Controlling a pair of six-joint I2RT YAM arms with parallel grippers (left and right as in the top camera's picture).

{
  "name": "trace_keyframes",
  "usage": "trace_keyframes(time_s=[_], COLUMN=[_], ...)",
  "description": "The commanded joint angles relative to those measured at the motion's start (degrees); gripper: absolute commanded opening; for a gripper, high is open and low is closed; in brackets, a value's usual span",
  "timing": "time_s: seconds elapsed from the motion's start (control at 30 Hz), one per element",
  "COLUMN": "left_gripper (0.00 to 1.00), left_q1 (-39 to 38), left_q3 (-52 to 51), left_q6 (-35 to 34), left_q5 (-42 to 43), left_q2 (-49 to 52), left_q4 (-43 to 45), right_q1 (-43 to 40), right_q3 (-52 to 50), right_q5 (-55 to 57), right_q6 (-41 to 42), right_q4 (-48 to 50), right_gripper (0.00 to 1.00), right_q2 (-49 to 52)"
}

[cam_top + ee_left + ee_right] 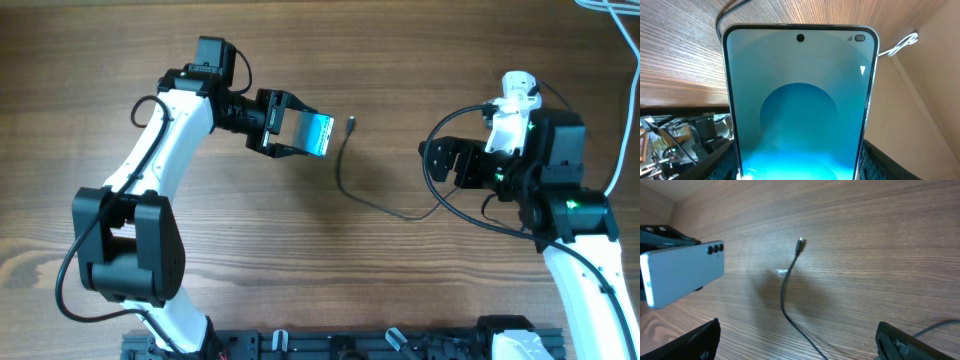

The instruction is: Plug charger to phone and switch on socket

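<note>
We see the phone (318, 133) clamped in the left gripper (303, 130), screen lit, held above the counter's middle toward the far edge; the charger (343, 170) lies on the wood just beside it, its tip toward that edge. The right gripper (440, 165) stands wide, nearer the right edge.

One phone (318, 133) out there, just the one. One charger cable (345, 180), thin and black, with a single connector tip (352, 124). Two arms in play, the left arm (165, 130) and the right arm (590, 270), so two grippers: left gripper (300, 132), right gripper (432, 165). One white lead (612, 20) crosses the far corner. One wooden surface (300, 270) carries it all. And on the phone's screen, one punch-hole camera (800, 38).
</note>
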Motion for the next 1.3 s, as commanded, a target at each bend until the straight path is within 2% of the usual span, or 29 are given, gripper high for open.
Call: trace_keyframes(time_s=[0.0,0.13,0.23,0.5,0.63,0.7,0.77,0.97,1.27], left_gripper=[0.04,0.04,0.04,0.04,0.04,0.04,0.04,0.04,0.04], left_q1=[0.4,0.3,-0.5,-3.9,-4.9,-4.9,-4.9,-4.9,-4.9], left_q3=[1.4,1.4,1.4,1.4,1.4,1.4,1.4,1.4,1.4], left_q6=[-0.5,-1.6,-1.6,-1.6,-1.6,-1.6,-1.6,-1.6,-1.6], left_q5=[-0.9,-6.2,-10.4,-22.3,-30.9,-31.4,-31.5,-31.2,-28.1], left_q2=[-2.0,-2.0,-2.0,-2.0,-2.0,-2.0,-2.0,-2.0,-2.0], left_q4=[0.2,0.1,0.1,0.1,0.1,0.1,0.1,0.1,0.1], right_q1=[0.2,0.9,4.9,18.8,23.5,25.1,26.1,30.6,32.9], right_q3=[1.1,1.1,1.1,1.1,1.1,1.1,1.1,1.1,1.1], right_q5=[-3.8,-5.3,-4.8,-1.1,-1.1,-1.1,-1.1,4.4,6.3], right_q6=[1.3,4.8,8.3,18.4,22.5,25.4,27.2,30.0,31.7], right_q4=[1.4,4.1,8.2,21.9,29.4,32.4,34.2,38.1,43.5], right_gripper=[1.0,1.0,0.93,0.8,0.73,0.62,0.57,0.55,0.39], right_q2=[0.4,0.5,2.1,15.4,21.9,25.4,27.8,31.3,34.9])
